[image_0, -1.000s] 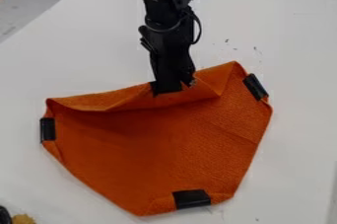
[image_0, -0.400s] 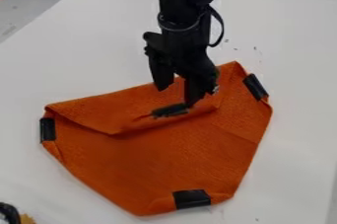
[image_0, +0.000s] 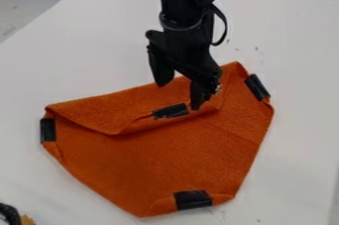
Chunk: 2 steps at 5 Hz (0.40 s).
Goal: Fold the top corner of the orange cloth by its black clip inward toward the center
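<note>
A: Reference point: the flap tape [image_0: 171,111]. Locate the orange cloth [image_0: 179,159].

B: It lies on the white table [image_0: 79,55], spreading around the flap tape. On the far side of that strip, the cloth is turned over into a folded flap [image_0: 96,112]; the flap tape sits along its free edge.

A: State of the gripper [image_0: 179,94]?

B: From where I stand, its fingers are spread, with nothing pinched. One fingertip is just beside the flap tape, at the end nearer the right tape [image_0: 257,87]; I cannot confirm contact. The other is beyond the strip, near the fold line.

A: Handling characteristics?

B: My assessment: light, soft and limp, with a textured face that should resist slipping. Breakage is unlikely; bunching is the main hazard. Take hold at the flap tape, where the strip probably stiffens the edge. Keep the pinch shallow: a deep one may catch the layer beneath.
</note>
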Motion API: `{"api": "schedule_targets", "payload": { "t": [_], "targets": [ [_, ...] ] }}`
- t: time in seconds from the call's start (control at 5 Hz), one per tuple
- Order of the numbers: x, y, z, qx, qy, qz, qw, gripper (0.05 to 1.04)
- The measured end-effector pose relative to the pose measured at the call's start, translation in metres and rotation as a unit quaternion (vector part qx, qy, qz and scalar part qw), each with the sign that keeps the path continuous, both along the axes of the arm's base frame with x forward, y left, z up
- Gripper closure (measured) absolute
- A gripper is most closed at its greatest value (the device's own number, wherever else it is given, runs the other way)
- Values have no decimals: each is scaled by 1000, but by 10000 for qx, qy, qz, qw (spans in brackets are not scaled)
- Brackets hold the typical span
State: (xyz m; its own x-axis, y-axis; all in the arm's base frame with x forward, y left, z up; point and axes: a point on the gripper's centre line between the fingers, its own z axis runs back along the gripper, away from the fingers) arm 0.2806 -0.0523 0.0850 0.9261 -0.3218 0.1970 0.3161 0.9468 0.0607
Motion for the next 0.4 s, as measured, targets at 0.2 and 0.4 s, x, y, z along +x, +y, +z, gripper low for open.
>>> {"api": "schedule_targets", "payload": {
  "t": [0.2, 0.4],
  "targets": [
    [1, 3, -4, -76, 57, 55, 9999, 83],
    [-1, 4, -4, -31, 127, 27, 9999, 83]
  ]
}}
